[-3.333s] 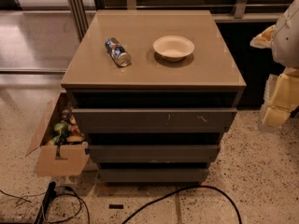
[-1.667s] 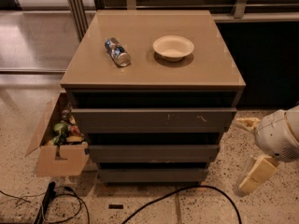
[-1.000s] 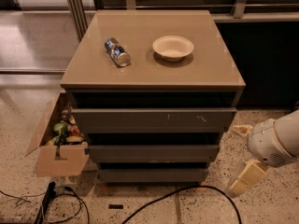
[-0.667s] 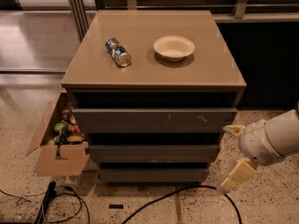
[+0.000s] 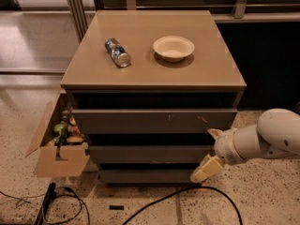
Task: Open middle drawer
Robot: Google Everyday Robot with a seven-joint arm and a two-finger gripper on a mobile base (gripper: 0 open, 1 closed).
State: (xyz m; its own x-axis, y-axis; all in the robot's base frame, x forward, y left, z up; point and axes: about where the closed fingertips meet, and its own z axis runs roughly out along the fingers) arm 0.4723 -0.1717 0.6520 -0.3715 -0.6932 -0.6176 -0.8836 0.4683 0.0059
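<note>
The middle drawer (image 5: pixel 150 153) is the plain dark-grey front between the taller scratched front (image 5: pixel 150 121) and the lowest front (image 5: pixel 145 176) of the cabinet; it is closed. My gripper (image 5: pixel 211 151) is at the right end of the middle drawer front, reaching in from the right on a white arm. It is open, with one pale finger (image 5: pixel 215 133) above the drawer front's level and the other (image 5: pixel 206 168) below it. It holds nothing. I cannot tell whether it touches the front.
A crushed can (image 5: pixel 117 52) and a white bowl (image 5: pixel 173 47) sit on the cabinet top (image 5: pixel 154 74). An open cardboard box (image 5: pixel 61 146) of items stands at the cabinet's left. Black cables (image 5: pixel 187 196) run across the speckled floor in front.
The arm came down from the upper right and moved left along the floor level. The gripper now stands at the right end of the middle drawer. The drawers have not moved.
</note>
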